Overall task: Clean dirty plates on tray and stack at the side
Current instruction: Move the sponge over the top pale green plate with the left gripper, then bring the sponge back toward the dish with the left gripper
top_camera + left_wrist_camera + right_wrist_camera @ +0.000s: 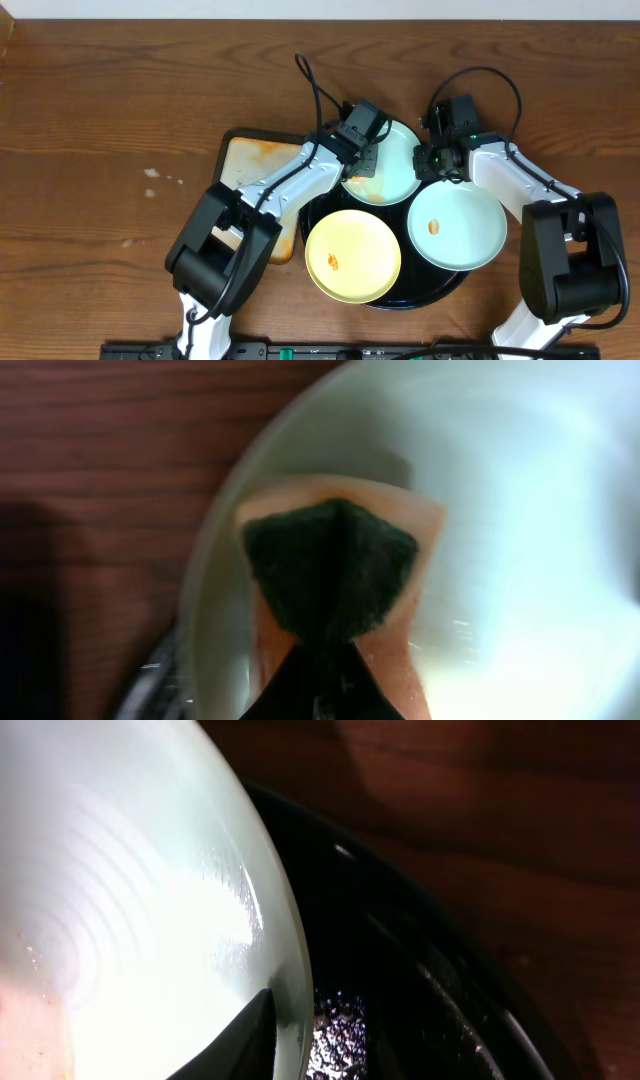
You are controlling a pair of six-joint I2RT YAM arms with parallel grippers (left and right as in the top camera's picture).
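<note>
The black tray (425, 288) holds three plates. On the far mint-green plate (395, 170) my left gripper (360, 155) is shut on a sponge (330, 570), dark green pad on an orange body, pressed flat against the plate's (520, 510) inside. My right gripper (433, 165) is at the same plate's right rim. One of its fingers (250, 1035) lies on the plate's (120, 870) inner face beside the rim, and the other is just outside the rim, over the black tray. The second mint-green plate (457, 228) and the yellow plate (352, 256) each carry an orange speck.
A rectangular orange-stained tray (255, 160) lies left of the black tray, partly under my left arm. Brown wooden tabletop (100, 120) stretches to the left and back. The black tray's rim (420, 970) curves just right of the right gripper.
</note>
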